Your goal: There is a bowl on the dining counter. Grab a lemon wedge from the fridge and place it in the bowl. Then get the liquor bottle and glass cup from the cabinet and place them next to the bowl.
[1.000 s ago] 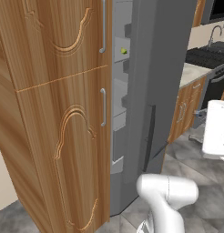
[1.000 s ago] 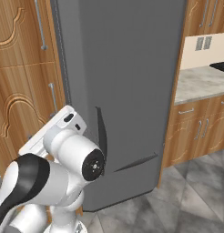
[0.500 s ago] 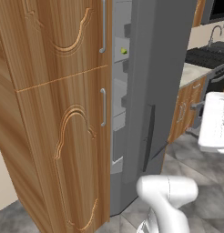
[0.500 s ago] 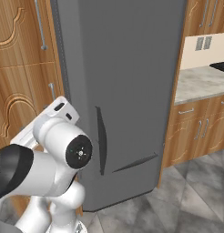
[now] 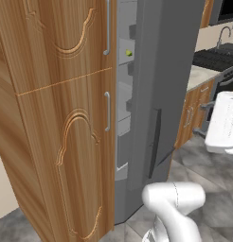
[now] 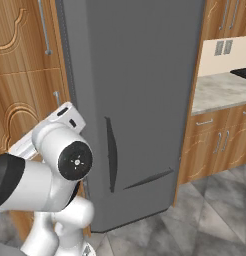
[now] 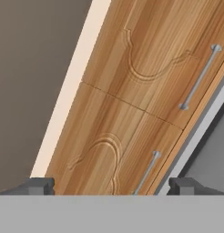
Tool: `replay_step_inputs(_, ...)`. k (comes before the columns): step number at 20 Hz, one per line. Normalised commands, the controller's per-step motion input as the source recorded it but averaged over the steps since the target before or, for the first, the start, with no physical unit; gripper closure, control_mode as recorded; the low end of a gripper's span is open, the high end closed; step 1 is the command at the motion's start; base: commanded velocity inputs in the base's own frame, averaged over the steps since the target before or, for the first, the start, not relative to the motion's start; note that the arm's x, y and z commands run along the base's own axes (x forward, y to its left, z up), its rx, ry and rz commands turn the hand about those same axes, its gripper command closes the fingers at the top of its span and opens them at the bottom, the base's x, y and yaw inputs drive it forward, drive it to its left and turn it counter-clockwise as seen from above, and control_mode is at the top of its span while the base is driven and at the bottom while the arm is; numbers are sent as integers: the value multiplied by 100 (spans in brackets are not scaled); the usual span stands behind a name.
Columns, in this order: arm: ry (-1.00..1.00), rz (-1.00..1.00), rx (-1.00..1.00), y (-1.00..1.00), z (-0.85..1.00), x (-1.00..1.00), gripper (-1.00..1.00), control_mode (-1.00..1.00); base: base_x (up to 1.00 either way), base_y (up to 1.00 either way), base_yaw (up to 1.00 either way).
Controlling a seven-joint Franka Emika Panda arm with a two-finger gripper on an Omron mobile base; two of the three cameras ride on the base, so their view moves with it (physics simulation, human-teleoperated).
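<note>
The tool (image 7: pixel 109 186) is spread wide and empty — it faces the wooden cabinet (image 7: pixel 132 104), just beside the grey fridge (image 6: pixel 140 100), whose door stands ajar.

Arm (image 6: pixel 55 170) bent, claw (image 7: pixel 111 186) wide open, empty

One fridge (image 6: pixel 140 90), two cabinet doors (image 5: pixel 61 38), one lemon wedge (image 5: pixel 129 53)
</note>
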Motion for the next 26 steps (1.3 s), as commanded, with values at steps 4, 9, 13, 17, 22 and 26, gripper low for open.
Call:
replay_step_inputs(4, 2, -12, -7, 36, 8, 10, -100, -100, 0, 0, 0)
replay_step_inputs(9, 4, -11, -11, 48, 13, 23, -100, -100, 0, 0, 0)
replay_step_inputs(13, 7, -9, -12, 45, 15, 36, -100, -100, 0, 0, 0)
replay_step_inputs(17, 11, -7, -12, 35, 16, 52, -100, -100, 0, 0, 0)
replay_step_inputs(22, 11, -5, -13, 23, 6, 64, -100, -100, 0, 0, 0)
replay_step_inputs(26, 2, -4, -20, 18, 0, 58, -100, -100, 0, 0, 0)
